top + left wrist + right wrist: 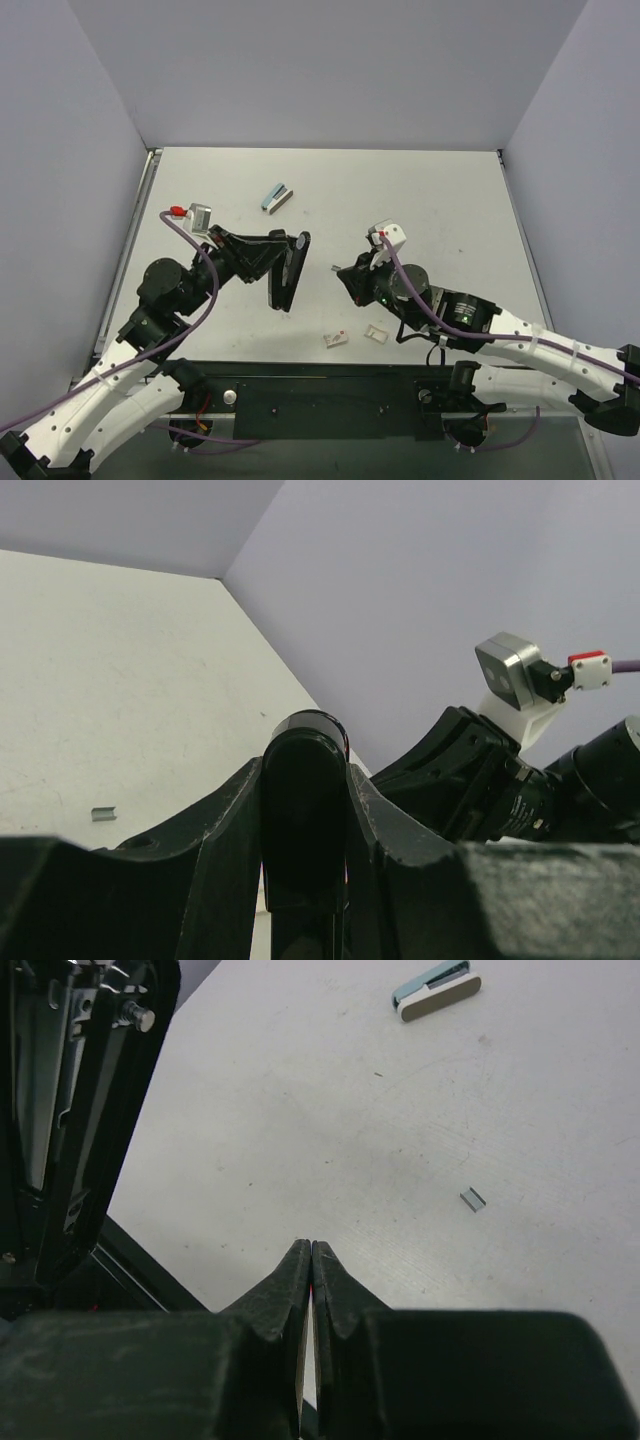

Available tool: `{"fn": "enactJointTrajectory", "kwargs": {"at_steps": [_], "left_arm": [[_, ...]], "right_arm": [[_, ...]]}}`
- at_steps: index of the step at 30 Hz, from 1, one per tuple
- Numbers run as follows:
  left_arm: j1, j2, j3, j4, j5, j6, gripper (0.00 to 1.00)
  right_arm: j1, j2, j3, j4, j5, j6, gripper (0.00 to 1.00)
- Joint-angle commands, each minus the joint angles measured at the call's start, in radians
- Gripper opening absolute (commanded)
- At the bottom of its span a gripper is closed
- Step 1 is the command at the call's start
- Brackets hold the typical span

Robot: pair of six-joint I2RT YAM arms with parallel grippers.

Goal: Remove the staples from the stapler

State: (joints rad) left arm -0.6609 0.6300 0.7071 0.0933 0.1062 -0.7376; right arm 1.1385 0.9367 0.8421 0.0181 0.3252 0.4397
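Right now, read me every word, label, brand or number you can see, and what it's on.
No text can be read in any view.
The black stapler shows no legible brand or label.
The small blue-and-grey object shows no print either.

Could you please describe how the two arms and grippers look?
The left arm and right arm have white lower links and black upper joints. A purple cable runs up each to a red-tipped white plug. The left gripper and right gripper are matte black with tapered fingers.
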Motion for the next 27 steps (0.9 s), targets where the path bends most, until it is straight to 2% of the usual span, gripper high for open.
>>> {"fn": "enactJointTrajectory", "kwargs": {"at_steps": [1,9,16,22,27], "left_arm": [[0.000,0.016,0.037,0.152,0.176,0.029,0.00],[0.001,0.051,0.046,0.279,0.436,0.069,0.00],[-0.002,0.095,0.037,0.401,0.610,0.026,0.00],[-0.008,0.109,0.029,0.470,0.702,-0.002,0.00],[-0.026,0.120,0.017,0.476,0.722,0.001,0.00]], "right_arm": [[-0.019,-0.073,0.025,-0.096,-0.134,-0.093,0.00],[-0.098,-0.142,0.130,-0.273,-0.475,-0.203,0.00],[-0.118,-0.133,0.195,-0.359,-0.790,-0.300,0.00],[-0.118,-0.084,0.233,-0.357,-0.842,-0.344,0.00],[-0.118,-0.029,0.282,-0.325,-0.877,-0.358,0.00]]}}
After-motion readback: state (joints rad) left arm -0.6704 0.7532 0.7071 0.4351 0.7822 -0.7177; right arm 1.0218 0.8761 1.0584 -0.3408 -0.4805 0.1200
